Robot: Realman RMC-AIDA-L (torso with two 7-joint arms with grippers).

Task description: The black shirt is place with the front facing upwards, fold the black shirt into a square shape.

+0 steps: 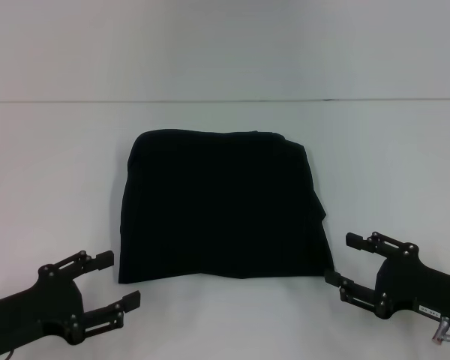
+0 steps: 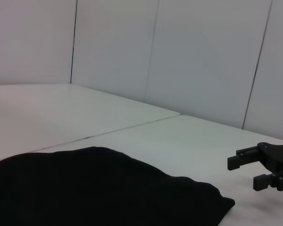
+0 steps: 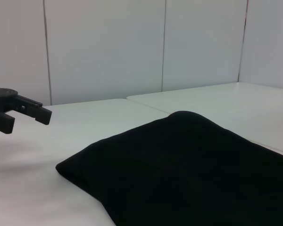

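The black shirt (image 1: 219,206) lies folded into a roughly square block in the middle of the white table (image 1: 52,187); no lettering shows on it. It also fills the lower part of the left wrist view (image 2: 94,188) and of the right wrist view (image 3: 188,169). My left gripper (image 1: 120,279) hovers open off the shirt's near left corner, holding nothing. My right gripper (image 1: 343,259) is open off the near right corner, its lower finger close to the cloth's edge. Across the shirt, the left wrist view shows the right gripper (image 2: 247,172), while the left gripper (image 3: 26,117) appears in the right wrist view.
A seam (image 1: 225,100) in the white table runs across behind the shirt. Pale wall panels (image 2: 203,56) stand beyond the table. White tabletop surrounds the shirt on all sides.
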